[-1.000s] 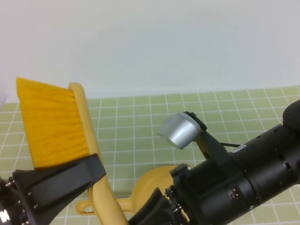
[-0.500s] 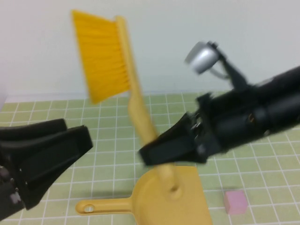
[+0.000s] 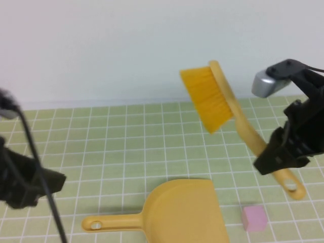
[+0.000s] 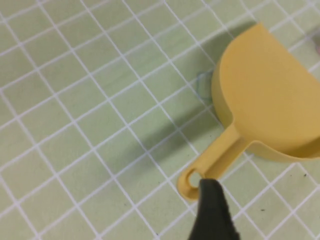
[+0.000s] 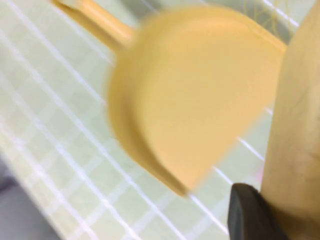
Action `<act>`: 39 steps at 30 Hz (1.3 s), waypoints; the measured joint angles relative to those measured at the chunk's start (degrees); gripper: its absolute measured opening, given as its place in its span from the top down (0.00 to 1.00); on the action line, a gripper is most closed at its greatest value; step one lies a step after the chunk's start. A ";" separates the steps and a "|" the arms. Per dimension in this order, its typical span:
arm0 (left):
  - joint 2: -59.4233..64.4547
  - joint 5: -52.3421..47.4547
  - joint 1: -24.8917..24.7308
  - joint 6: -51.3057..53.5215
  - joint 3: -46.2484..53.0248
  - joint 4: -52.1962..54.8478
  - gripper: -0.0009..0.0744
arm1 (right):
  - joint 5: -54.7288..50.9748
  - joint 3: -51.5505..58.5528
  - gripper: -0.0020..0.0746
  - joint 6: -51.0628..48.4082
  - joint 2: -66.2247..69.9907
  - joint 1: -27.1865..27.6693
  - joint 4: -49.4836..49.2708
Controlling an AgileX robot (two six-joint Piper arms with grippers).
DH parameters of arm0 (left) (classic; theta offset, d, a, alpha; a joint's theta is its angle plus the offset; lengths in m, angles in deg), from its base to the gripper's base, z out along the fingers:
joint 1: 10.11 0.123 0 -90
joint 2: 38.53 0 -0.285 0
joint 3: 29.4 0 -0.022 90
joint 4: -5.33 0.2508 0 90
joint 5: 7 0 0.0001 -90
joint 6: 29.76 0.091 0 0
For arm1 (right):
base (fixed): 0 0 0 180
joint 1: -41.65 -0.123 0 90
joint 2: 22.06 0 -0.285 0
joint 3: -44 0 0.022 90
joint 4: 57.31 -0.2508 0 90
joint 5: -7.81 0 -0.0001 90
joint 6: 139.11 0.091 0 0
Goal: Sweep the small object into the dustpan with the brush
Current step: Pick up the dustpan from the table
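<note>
The brush hangs tilted in the air at the right, with its orange-yellow bristles (image 3: pixel 207 98) up and toward the middle. My right gripper (image 3: pixel 276 158) is shut on the lower part of its tan handle (image 3: pixel 253 139). In the right wrist view a dark finger (image 5: pixel 247 212) presses against that handle (image 5: pixel 295 140). The mustard dustpan (image 3: pixel 185 212) lies flat at the front, handle pointing left. The small pink cube (image 3: pixel 254 217) sits just right of the scoop. My left gripper (image 3: pixel 50 181) is raised at the far left, open and empty. Its fingers (image 4: pixel 212 212) hover well above and away from the dustpan handle.
A green tiled mat (image 3: pixel 126 147) covers the table, with a plain white wall (image 3: pixel 126 45) behind it. A black cable (image 3: pixel 38 162) runs across the left arm. The right arm's silver camera (image 3: pixel 266 83) sticks up near the brush.
The brush has passed from my left gripper to my right. The left gripper opened and pulled back to the left. The right arm carried the brush rightward, uncovering the pink cube.
</note>
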 joint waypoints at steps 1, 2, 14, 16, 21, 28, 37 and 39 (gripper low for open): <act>2.70 0.00 0.00 1.47 -0.46 -0.49 0.42 | 0.00 0.00 0.74 1.22 0.00 0.00 2.17; 5.34 -0.28 -0.25 2.65 -1.08 -1.13 0.41 | 0.00 0.00 0.74 2.84 0.00 0.00 4.90; 28.71 0.29 -16.24 4.26 -10.54 15.01 0.18 | -3.67 -0.09 0.74 12.01 0.00 0.00 17.56; 30.68 0.05 -18.99 3.46 -10.93 19.30 0.17 | -4.04 -0.09 0.74 12.01 0.00 0.00 17.56; 34.32 -0.49 -25.02 3.56 -10.93 29.35 0.17 | -4.04 -0.09 0.74 13.55 0.00 0.00 18.75; 37.36 -0.10 -29.05 3.56 -10.93 30.02 0.18 | -0.35 5.91 0.74 16.23 0.00 0.00 19.52; 40.92 -0.47 -29.67 3.56 -10.93 31.97 0.27 | 6.96 16.57 0.74 17.92 0.00 0.00 21.02; 41.69 -0.35 -29.67 3.96 -10.93 31.97 0.34 | 7.62 17.49 0.74 19.29 0.00 0.00 21.77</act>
